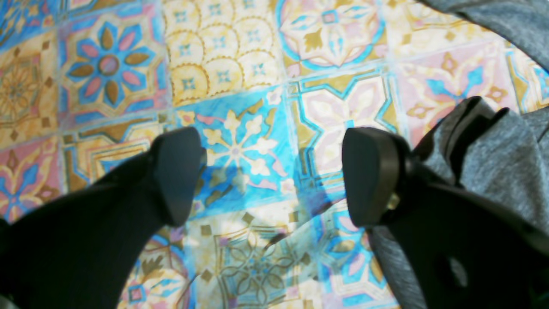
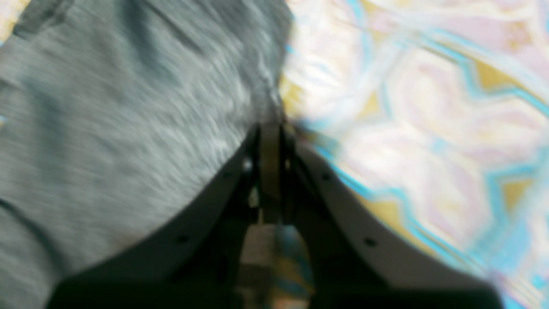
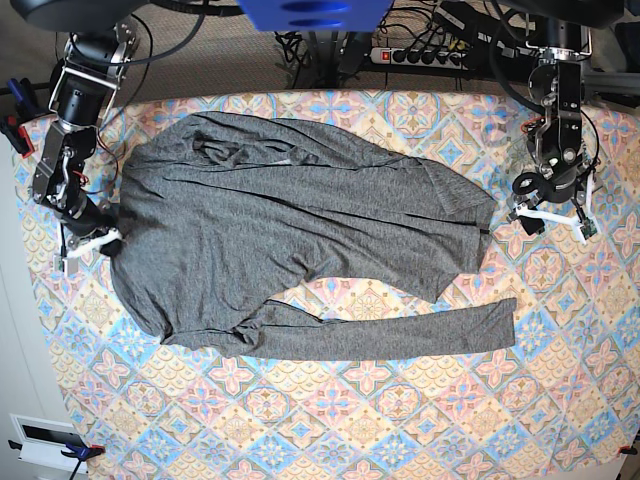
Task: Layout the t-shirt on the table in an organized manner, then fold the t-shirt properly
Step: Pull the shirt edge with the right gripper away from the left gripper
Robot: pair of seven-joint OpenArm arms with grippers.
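The dark grey t-shirt (image 3: 290, 220) lies spread and wrinkled across the middle of the patterned table (image 3: 400, 420), with one long sleeve stretched along its front toward the right. My right gripper (image 3: 98, 240) is at the shirt's left edge. In the blurred right wrist view it (image 2: 271, 128) is shut, pinching the edge of the shirt (image 2: 107, 107). My left gripper (image 3: 550, 212) is open and empty over bare table (image 1: 240, 64), just right of the shirt. In the left wrist view it (image 1: 274, 176) has grey fabric (image 1: 493, 150) lying beside its right finger (image 1: 369, 171).
A power strip and cables (image 3: 420, 55) lie beyond the table's back edge. Clamps (image 3: 15, 130) hold the cloth at the left edge. A white box (image 3: 45, 440) sits off the front left corner.
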